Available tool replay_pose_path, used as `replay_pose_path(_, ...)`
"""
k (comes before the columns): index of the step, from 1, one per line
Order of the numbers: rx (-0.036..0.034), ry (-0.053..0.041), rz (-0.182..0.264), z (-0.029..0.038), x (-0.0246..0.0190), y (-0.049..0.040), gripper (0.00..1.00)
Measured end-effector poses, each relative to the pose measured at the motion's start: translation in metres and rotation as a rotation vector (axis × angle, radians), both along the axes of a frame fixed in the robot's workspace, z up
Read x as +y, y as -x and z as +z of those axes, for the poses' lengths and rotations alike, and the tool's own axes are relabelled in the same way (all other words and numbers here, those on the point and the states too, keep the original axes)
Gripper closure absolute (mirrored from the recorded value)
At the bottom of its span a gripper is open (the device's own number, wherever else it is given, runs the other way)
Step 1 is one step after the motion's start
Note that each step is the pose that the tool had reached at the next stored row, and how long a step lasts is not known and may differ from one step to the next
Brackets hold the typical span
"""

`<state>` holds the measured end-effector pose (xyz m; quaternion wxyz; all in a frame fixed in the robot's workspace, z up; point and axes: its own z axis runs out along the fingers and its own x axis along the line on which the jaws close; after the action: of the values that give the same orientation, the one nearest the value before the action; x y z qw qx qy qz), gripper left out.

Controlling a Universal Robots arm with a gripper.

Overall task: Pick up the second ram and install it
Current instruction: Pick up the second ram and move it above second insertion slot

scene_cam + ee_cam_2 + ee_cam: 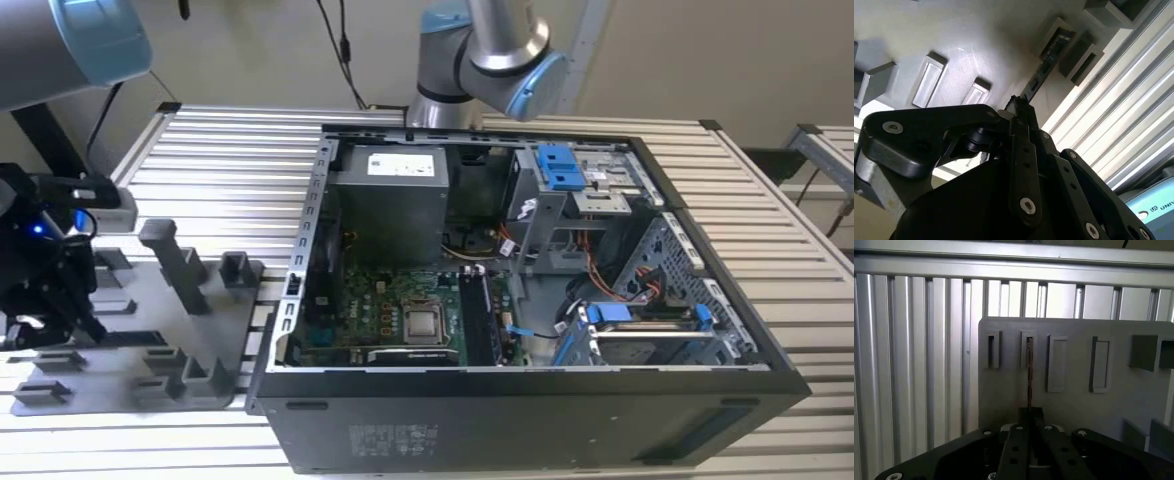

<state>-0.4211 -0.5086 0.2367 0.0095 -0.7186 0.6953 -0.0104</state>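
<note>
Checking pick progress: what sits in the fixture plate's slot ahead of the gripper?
The second ram, edge-on, ends in that slot of the fixture plate; the gripper is shut on its near end, covering it.

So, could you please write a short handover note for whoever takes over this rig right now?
Gripper: shut on the second ram, over the grey fixture plate at the exterior view's left.
Ram: seen edge-on in the first wrist view, its far end in one of the plate's slots.
Done: ram grasped.
Left: the ram is not yet clear of the plate, nor installed in the open computer case.
</note>
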Motion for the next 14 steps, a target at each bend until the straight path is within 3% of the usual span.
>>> replay_pose_path(14, 0.0, 0.0, 0.0, 0.0187, 0.0, 0.0, 0.86)
